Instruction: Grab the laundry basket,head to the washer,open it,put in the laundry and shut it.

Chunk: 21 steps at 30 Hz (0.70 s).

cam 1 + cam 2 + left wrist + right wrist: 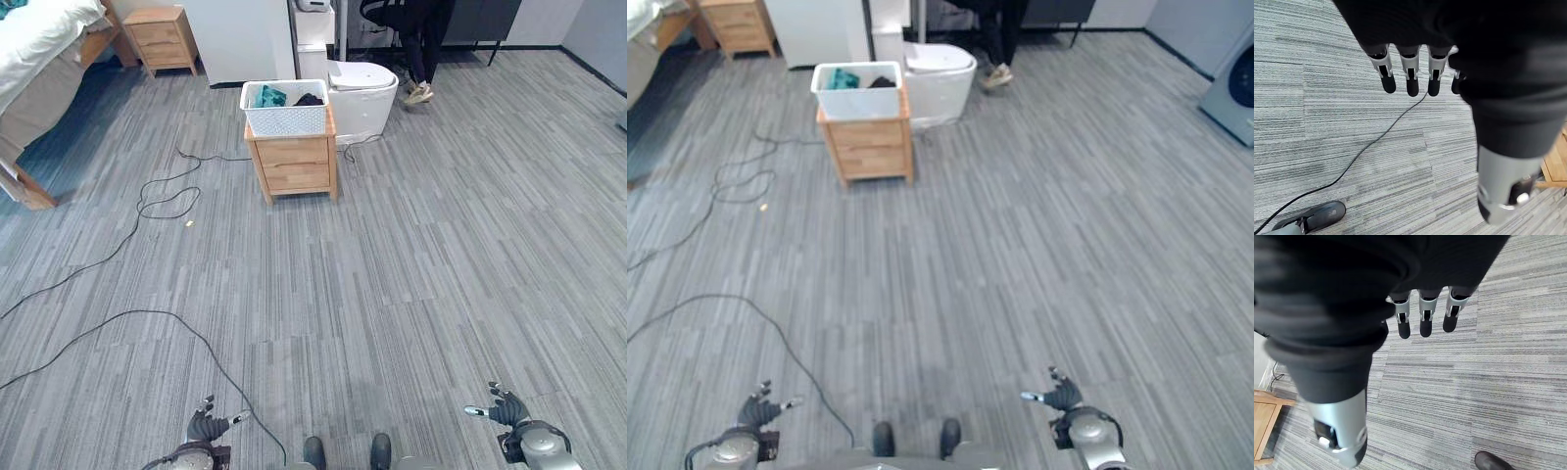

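A: What is counted, from the left across?

B: One bed [44,44] is seen far left of the wooden nightstand [294,166] that serves as landmark. A second nightstand [162,39] stands left of it and farther back. One white laundry basket [285,110] is set on top of the landmark nightstand, with a teal garment [269,96] and a dark garment [309,100] inside. One white rounded unit [364,98] is just right of the nightstand. One washer [1229,88] is seen far to its right.

A: And the hands?

B: The left hand [1410,73] and the right hand [1425,316] are held low, well in front of the nightstand, fingers straight, nothing grasped.

A: Open room?

B: Grey carpet floor [411,274] with black cables on it lies between hands and nightstand.
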### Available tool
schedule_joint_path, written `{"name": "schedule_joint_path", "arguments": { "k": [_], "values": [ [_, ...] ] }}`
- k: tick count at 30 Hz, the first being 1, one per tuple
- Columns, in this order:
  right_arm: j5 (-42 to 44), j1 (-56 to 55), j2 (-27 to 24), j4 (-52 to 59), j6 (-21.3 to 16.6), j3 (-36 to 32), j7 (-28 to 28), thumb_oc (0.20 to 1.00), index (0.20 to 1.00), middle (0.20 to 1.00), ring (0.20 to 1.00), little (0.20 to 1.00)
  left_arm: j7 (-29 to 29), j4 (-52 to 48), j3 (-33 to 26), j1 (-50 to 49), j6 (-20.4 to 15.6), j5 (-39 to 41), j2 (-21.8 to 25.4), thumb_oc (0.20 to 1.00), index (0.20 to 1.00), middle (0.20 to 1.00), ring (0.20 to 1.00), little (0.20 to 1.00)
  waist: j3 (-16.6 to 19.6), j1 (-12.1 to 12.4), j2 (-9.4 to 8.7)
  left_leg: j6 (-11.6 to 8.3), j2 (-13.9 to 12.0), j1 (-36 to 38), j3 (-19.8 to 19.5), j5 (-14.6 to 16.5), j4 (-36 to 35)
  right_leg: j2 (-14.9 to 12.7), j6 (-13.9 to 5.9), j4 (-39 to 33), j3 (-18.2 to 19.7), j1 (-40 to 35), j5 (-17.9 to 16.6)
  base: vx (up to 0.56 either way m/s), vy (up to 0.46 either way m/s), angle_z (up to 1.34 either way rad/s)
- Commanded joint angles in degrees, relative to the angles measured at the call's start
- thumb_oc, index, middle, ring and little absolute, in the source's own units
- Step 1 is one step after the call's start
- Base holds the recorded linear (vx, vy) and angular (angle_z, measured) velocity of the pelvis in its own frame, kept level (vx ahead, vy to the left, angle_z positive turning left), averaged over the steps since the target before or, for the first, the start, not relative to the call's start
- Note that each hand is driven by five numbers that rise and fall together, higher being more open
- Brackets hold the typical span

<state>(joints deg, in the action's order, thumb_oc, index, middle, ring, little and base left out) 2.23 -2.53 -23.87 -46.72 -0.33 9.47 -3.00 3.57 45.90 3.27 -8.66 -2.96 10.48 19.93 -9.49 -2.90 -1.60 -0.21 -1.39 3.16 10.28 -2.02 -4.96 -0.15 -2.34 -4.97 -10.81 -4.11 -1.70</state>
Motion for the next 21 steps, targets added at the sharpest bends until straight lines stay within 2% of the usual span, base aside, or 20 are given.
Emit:
{"name": "schedule_joint_path", "arguments": {
  "k": [1,14,21],
  "values": [
    [-1.5,1.9,0.5,-2.1,-1.0,1.1,-1.3,1.000,1.000,1.000,1.000,1.000,0.7,0.5,-1.1,2.1,-1.9,0.0,1.5,1.000,1.000,1.000,1.000,1.000,1.8,0.5,-2.45,-1.57,0.5,0.8,-0.7,4.3,1.6,-5.1,-5.49,1.0,0.1,0.9,2.3,0.05,0.031,0.00],
    [-1.3,3.3,1.0,-1.6,-0.3,1.6,-2.2,1.000,1.000,1.000,1.000,1.000,1.9,-0.6,-1.2,3.2,-1.9,1.5,2.4,1.000,1.000,1.000,1.000,1.000,-0.5,1.9,-3.32,0.49,2.4,-4.4,-2.5,8.6,10.1,-7.4,-6.07,7.5,0.7,4.4,3.6,0.04,0.056,-0.01],
    [-1.9,4.8,1.1,0.4,-0.4,2.9,-1.9,1.000,1.000,1.000,1.000,1.000,1.9,-1.7,-1.4,3.6,-2.0,2.0,3.3,1.000,1.000,1.000,1.000,1.000,-2.5,2.7,-3.50,2.50,5.0,-5.3,-4.2,10.6,12.4,-9.0,-7.01,16.4,2.2,8.4,3.7,0.08,0.139,-0.03]
  ]
}}
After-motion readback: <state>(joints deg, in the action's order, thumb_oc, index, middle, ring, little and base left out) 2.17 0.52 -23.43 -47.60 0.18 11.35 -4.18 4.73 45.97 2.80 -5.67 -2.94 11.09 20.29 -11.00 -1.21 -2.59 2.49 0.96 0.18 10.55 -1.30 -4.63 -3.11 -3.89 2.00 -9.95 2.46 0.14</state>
